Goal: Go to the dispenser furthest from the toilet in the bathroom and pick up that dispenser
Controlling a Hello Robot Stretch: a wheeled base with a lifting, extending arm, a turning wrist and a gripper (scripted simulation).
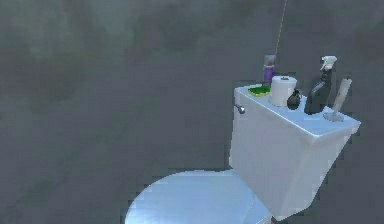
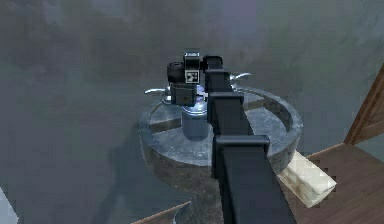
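On the round basin (image 2: 152, 135), toward its middle, stands a pale blue cylinder (image 2: 195, 126), probably the dispenser; the gripper (image 2: 183, 93) hangs at it, whether holding anything I cannot tell; a skewed lift could topple it across the basin.

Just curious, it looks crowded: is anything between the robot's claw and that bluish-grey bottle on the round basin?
Nothing visible does. The gripper sits right at the bluish-grey bottle on the round basin; whether they touch cannot be told.
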